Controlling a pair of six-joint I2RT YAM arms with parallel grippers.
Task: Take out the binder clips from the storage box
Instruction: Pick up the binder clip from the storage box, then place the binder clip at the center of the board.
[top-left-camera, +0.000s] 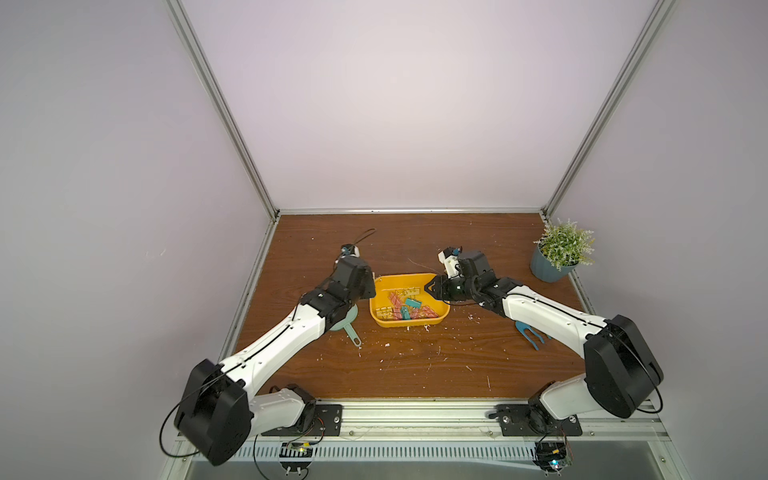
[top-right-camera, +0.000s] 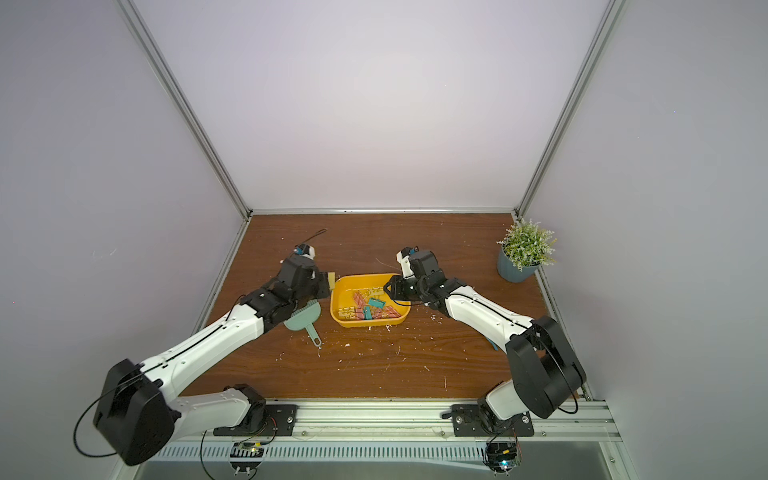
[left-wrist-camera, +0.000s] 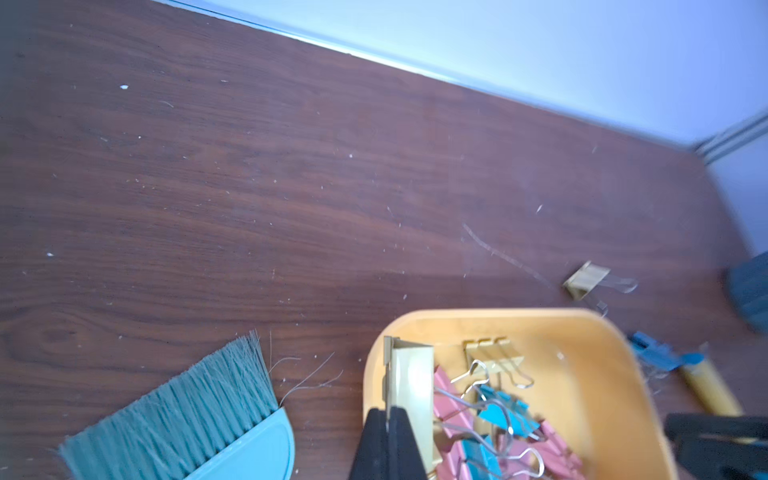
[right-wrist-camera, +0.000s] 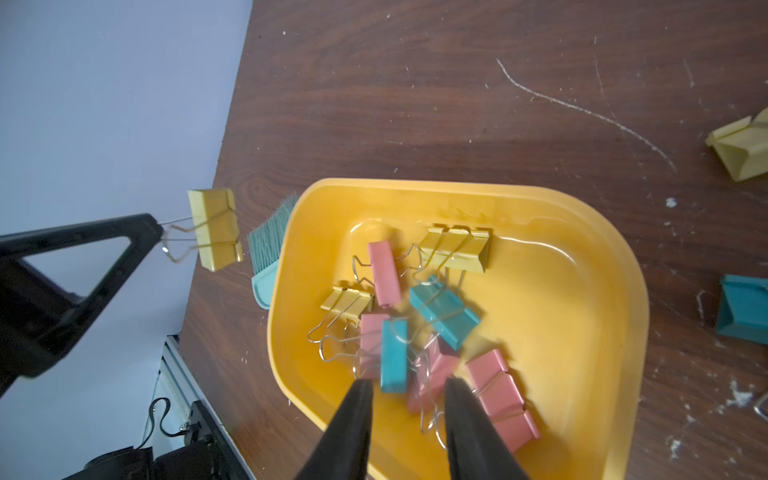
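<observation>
Now, left fingers (left-wrist-camera: 374, 444) pinch yellow clip (right-wrist-camera: 216, 228), right fingers (right-wrist-camera: 353, 424) parted over box (right-wrist-camera: 561, 332)

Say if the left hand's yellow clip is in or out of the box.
Out. The left hand holds the clip by its wire handles, clear of the box rim.

White arm links (top-left-camera: 274, 345), black joints (top-left-camera: 212, 411), thin cables (top-left-camera: 162, 430)

Both top views: high at the front, side by side, looking down across the whole surface (top-left-camera: 415, 370) | wrist views: close, angled onto the storage box (left-wrist-camera: 606, 374) | all four share it
</observation>
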